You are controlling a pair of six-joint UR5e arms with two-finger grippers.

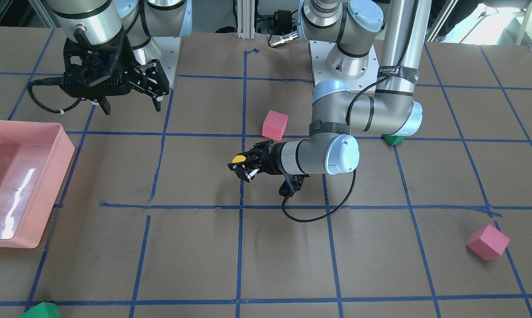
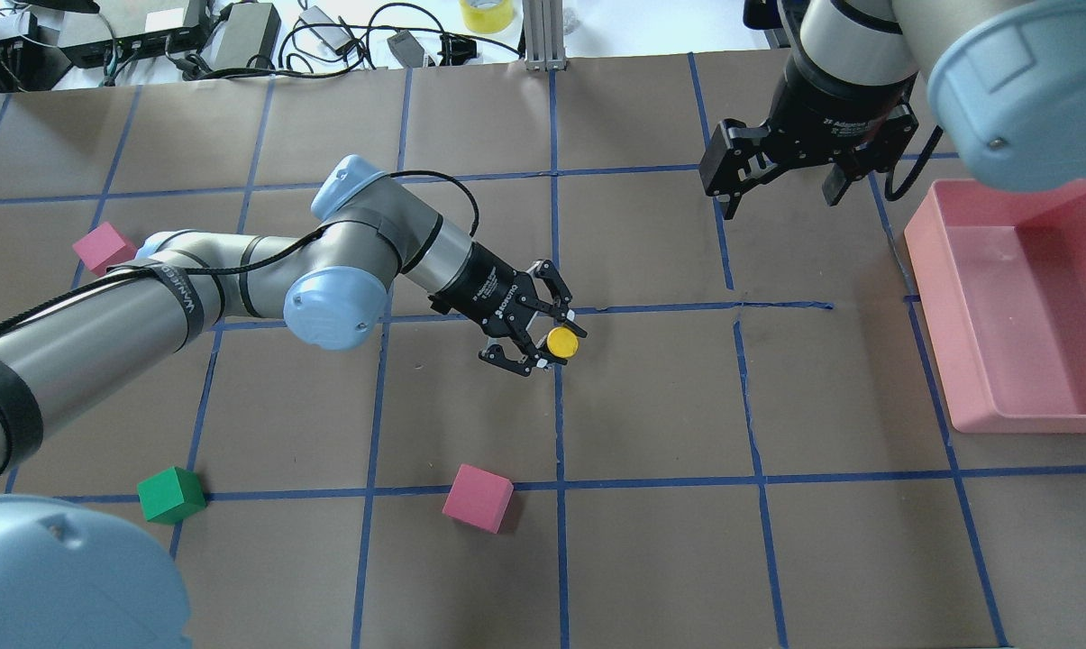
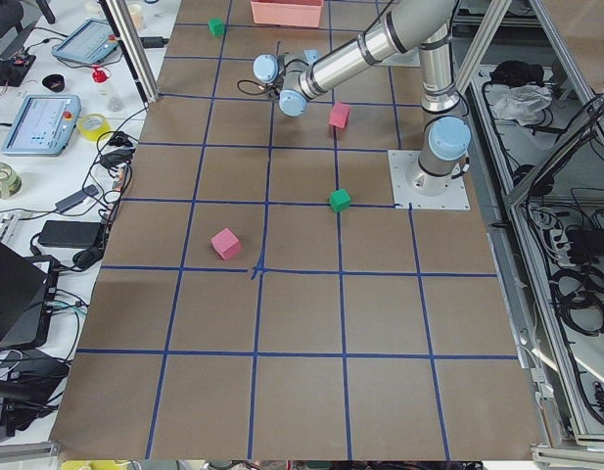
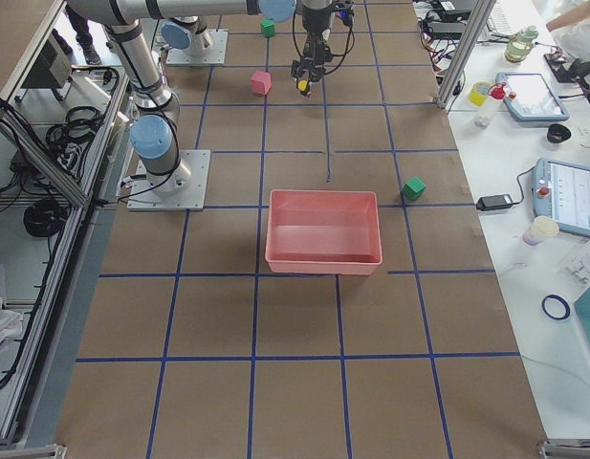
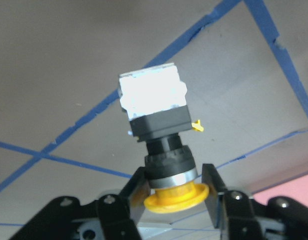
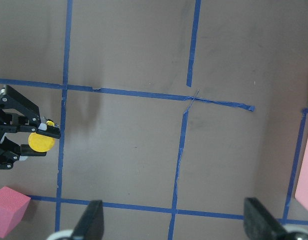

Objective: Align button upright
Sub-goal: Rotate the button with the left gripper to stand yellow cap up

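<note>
Left end effector [image 2: 556, 341] is clamped on the button [image 2: 561, 342], well apart from the pink bin [image 2: 930, 297], off toward the robot's left of it. The fingers [image 5: 213, 182] pinch the black body just under the yellow cap. In the overhead view the cap faces up. In the left wrist view the grey block base [image 5: 153, 92] points away toward the bench [image 2: 651, 406], slightly tilted. Cannot tell whether the base touches the bench.

Right end effector [image 2: 784, 203] hangs above the bench near the bin, on the bin's side facing the button. Its fingers [image 6: 91, 222] are spread wide apart with nothing between them.

One pink foam cube [image 2: 478, 498] lies about as far from the bin as the button does, nearer the robot. A green foam cube [image 2: 171, 494] and a second pink cube [image 2: 103, 247] sit farther from the bin, beyond the left arm's elbow. Another green cube [image 4: 414, 187] is just beside the bin's far corner on the operators' side. The bin rests flat on the bench, to the robot's right of its middle.
</note>
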